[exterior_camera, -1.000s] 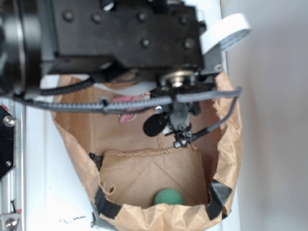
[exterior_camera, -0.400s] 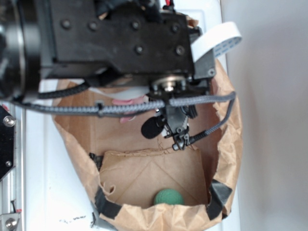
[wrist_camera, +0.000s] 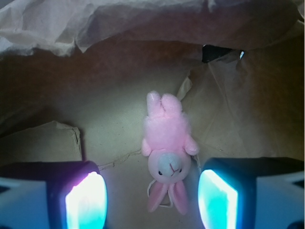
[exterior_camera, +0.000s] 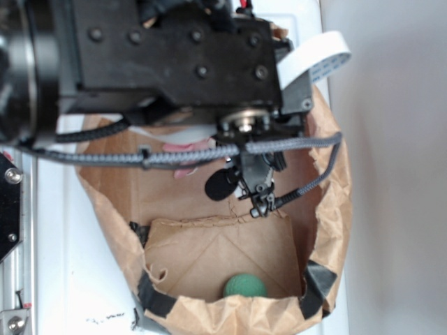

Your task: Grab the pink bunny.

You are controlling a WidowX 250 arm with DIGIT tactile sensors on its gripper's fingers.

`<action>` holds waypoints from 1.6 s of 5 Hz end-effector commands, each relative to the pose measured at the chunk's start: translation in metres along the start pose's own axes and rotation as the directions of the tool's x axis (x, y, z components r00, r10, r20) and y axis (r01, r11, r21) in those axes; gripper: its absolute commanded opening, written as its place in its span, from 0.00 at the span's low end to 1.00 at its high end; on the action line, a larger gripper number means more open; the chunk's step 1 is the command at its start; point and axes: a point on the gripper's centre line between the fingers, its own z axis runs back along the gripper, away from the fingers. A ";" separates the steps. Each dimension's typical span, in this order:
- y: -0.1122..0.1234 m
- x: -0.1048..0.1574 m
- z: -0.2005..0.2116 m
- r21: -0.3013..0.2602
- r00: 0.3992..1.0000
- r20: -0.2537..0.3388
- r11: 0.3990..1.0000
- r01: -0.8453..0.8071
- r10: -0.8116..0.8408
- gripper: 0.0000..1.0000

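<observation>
1. In the wrist view the claw (wrist_camera: 151,202) stood released, its two glowing fingers (wrist_camera: 86,202) wide apart at the bottom of the frame, one lit violet-white and the other cyan.
2. Between those fingers, touching neither, lay the pink bunny (wrist_camera: 167,152) on the brown floor of the paper bag (wrist_camera: 95,124). Its pale face and long ears pointed toward the camera, its feet away. A thin white string loop lay around the ears.
3. Beyond the bunny the bag's creased paper wall rose, with a dark patch of tape at the upper right.
4. In the exterior view the black arm (exterior_camera: 167,63) filled the top of the frame and reached down into the open bag (exterior_camera: 335,202). Only a sliver of the pink toy (exterior_camera: 185,148) showed under a grey braided cable (exterior_camera: 209,155).
5. A green ball (exterior_camera: 244,286) sat at the bag's near end, well apart from the bunny.
6. The bag rested on a white counter (exterior_camera: 77,279).
</observation>
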 end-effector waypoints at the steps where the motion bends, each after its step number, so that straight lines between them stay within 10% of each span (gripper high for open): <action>1: 0.002 0.028 -0.036 0.024 0.991 0.107 0.997 -0.077 0.074 1.00; 4: 0.004 0.010 -0.057 0.007 0.990 0.135 1.000 -0.027 0.026 1.00; 8: 0.004 -0.005 -0.088 0.134 0.963 0.267 0.991 -0.008 -0.028 1.00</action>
